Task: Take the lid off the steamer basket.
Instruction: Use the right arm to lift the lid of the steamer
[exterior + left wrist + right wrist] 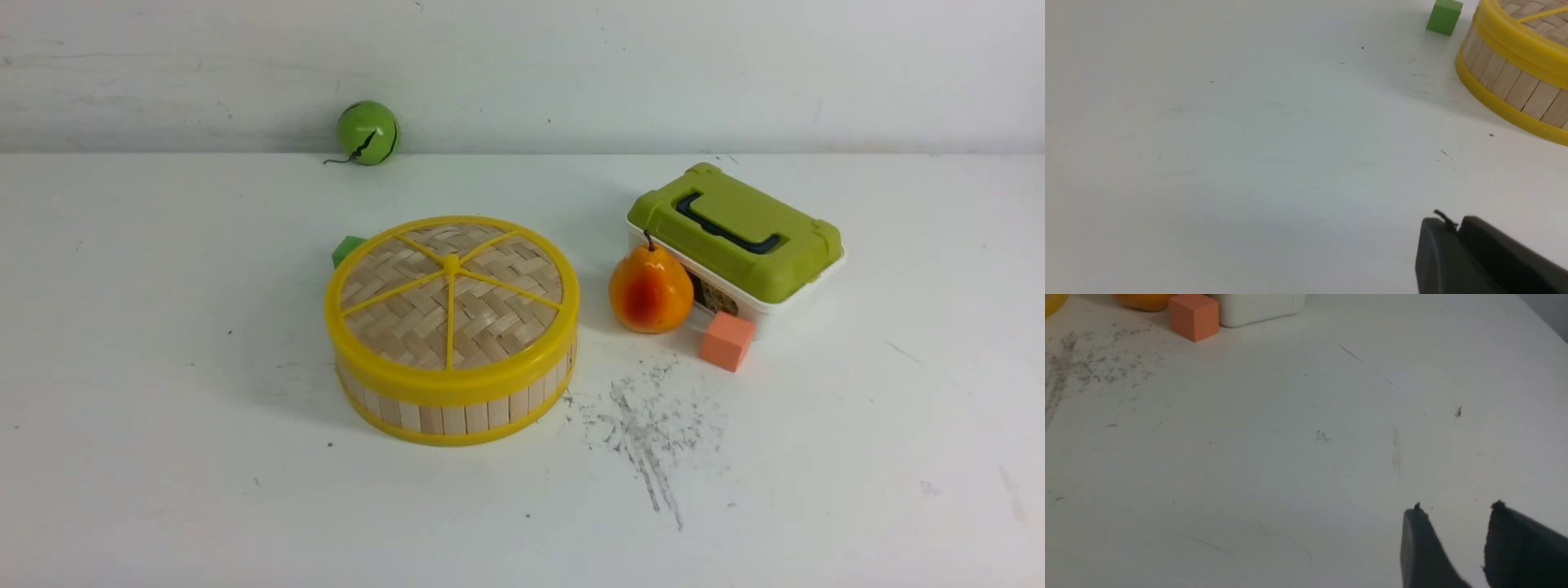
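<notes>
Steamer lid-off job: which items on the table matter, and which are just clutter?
Job:
- lid
- steamer basket

Clutter:
- green ball
- green cube
- pear
- orange cube
- white box with green lid

Left tool (1455, 225) jaws pressed together; right tool (1457, 512) jaws parted, gap between.

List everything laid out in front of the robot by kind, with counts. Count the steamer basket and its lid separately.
steamer basket: 1
lid: 1
Cubes: 2, the green cube and the orange cube
green-topped box: 1
pear: 1
green ball: 1
Total: 7
</notes>
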Robot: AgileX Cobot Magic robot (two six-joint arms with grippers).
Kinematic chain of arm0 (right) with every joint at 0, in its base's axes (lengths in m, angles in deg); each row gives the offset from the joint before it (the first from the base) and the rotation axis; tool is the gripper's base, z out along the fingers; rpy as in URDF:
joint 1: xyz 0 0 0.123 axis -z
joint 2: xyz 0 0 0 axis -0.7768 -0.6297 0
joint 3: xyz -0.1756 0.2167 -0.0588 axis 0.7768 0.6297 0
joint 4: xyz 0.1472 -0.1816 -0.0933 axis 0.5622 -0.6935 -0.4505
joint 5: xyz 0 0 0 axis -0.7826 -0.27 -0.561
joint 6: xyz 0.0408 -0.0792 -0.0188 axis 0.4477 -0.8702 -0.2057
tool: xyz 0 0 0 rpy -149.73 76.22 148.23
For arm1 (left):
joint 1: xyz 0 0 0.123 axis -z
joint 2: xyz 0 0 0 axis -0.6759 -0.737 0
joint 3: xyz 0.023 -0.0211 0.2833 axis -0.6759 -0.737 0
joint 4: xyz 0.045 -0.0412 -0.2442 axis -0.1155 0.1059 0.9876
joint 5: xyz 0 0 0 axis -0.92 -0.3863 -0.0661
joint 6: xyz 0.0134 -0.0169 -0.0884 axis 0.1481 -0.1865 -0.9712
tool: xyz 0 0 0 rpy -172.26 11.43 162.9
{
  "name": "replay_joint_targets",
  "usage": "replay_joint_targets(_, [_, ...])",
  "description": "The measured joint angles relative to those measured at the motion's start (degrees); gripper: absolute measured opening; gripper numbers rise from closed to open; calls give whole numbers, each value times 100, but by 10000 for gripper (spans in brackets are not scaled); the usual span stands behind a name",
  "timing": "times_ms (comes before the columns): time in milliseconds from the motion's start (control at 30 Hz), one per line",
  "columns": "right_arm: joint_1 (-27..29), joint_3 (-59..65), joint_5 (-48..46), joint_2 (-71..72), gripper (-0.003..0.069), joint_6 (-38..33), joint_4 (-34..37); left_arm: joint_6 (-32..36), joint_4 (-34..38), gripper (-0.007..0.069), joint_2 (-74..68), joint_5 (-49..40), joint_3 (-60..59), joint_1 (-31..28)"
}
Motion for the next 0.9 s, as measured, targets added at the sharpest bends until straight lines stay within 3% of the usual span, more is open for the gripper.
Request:
replay_joint_targets(733, [0,0,0,0,240,0,-2,0,0,73,0,0,0,0])
replay_joint_targets(900, [0,0,66,0,240,0,411,0,0,76,0,-5,0,0])
